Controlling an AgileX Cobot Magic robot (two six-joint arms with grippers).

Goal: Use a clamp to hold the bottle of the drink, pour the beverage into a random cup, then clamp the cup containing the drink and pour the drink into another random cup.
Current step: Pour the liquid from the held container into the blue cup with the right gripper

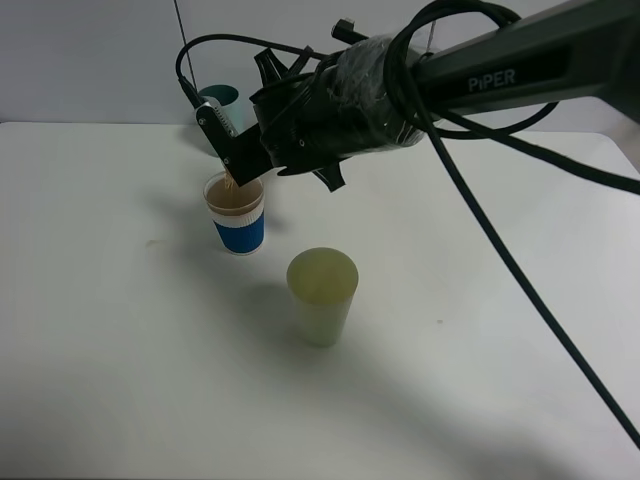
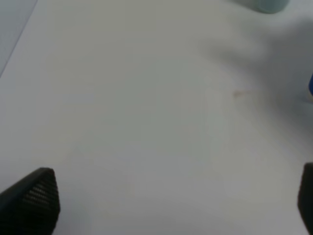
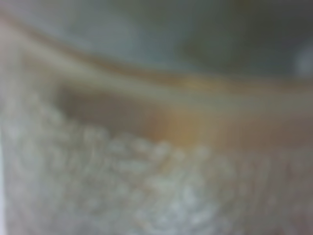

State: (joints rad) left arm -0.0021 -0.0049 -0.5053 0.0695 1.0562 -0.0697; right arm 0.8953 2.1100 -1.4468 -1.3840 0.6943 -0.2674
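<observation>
Brown drink falls from tilted cup gripped by right tool, mouth just above blue cup; left tool wide.

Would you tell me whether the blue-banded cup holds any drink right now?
Partly full: brown liquid sits near the rim of the blue-banded cup, and a brown stream is falling in.

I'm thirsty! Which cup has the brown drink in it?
The blue-banded cup: brown drink shows inside and is pouring in. The pale yellow cup in front and the teal cup behind show none.
</observation>
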